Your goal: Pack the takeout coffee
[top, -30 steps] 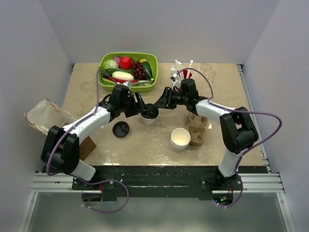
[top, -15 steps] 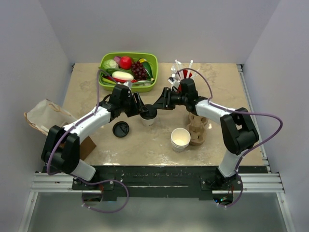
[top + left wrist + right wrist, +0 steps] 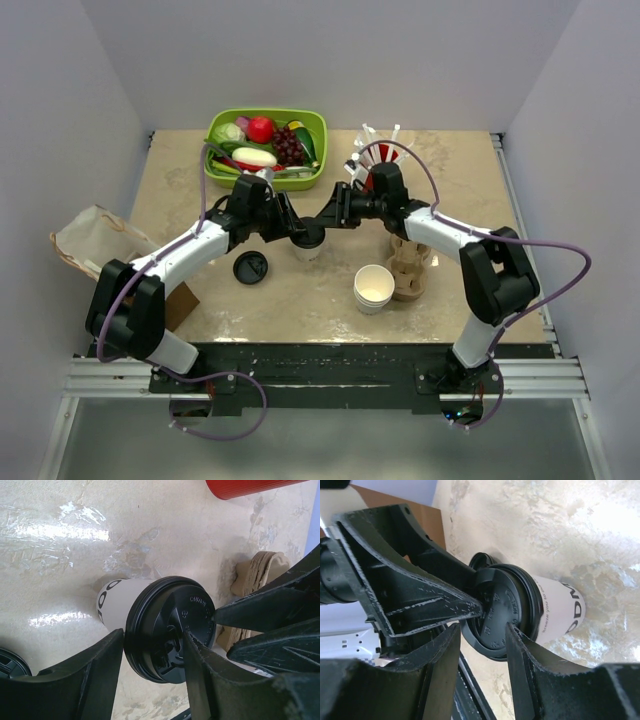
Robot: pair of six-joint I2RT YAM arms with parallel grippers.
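Holding the left claw [image 3: 153,641] at a middling gap astride the black lid [image 3: 167,615] of the coffee cup [image 3: 116,602], one finger touching the rim, a firm clamp being impossible to confirm. Touching the same lid from the opposite side with the right claw [image 3: 484,631], likely steadying the cup upright on the counter [image 3: 70,555]. Standing apart from the cardboard carrier [image 3: 408,282], not yet sitting in a pocket.
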